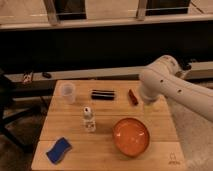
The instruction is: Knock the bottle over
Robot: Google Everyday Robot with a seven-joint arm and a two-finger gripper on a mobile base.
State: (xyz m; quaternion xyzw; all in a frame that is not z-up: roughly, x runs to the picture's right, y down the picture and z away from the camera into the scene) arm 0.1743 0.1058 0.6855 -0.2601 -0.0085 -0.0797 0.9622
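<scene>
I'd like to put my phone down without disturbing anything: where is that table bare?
Bare wood lies between the sponge and the bowl, in front of the bottle, and between cup and sponge. The back row is crowded, and the claw hangs over the back corner beside the red stick.

The bottle (89,120) is small, slim and of clear plastic, with a white cap on top and a pale label around its body; it stands upright, not tipped, cap pointing up; it sits a little left of the frame's centre, in the lower half; nothing touches it; the gripper (149,108) hangs well apart, right of centre.
</scene>
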